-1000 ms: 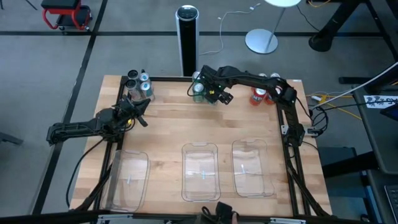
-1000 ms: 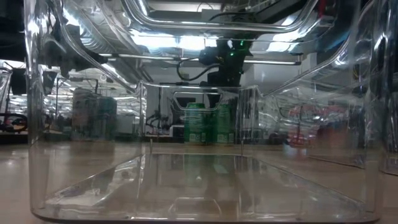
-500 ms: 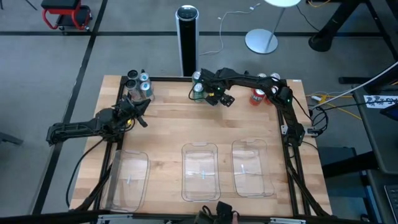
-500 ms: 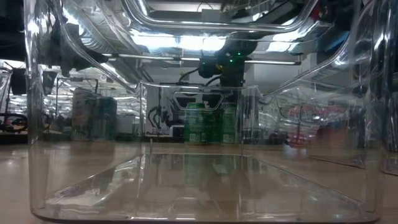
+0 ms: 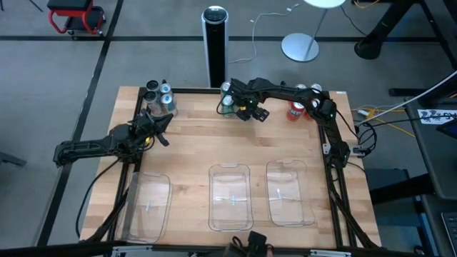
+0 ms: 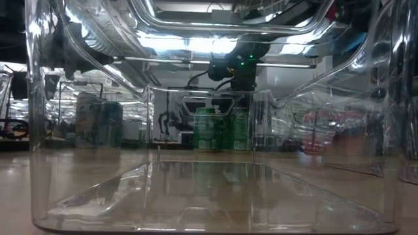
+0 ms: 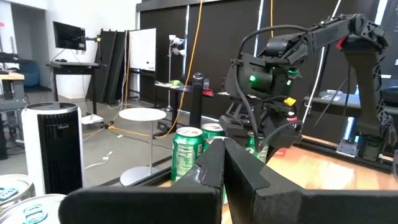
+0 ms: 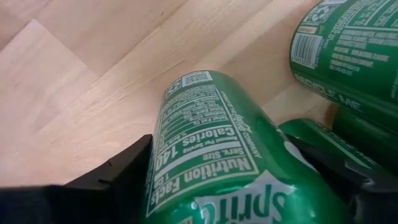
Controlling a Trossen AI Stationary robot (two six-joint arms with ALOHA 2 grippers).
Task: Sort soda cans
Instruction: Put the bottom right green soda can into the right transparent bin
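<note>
green soda can (image 8: 217, 162) between right pincer (image 5: 233, 106) fingers, now clamped; left pincer (image 5: 158, 127) closed, empty

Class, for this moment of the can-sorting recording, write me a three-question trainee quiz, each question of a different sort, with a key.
1. True or false: all three clear trays are empty.
2. Which colour can does the right gripper straddle? A red, B green, C silver.
3. Fill in: the left gripper is ____.

Key: 1 true. 2 B: the green can sits between its fingers, which are now clamped. 3 shut, holding nothing.
</note>
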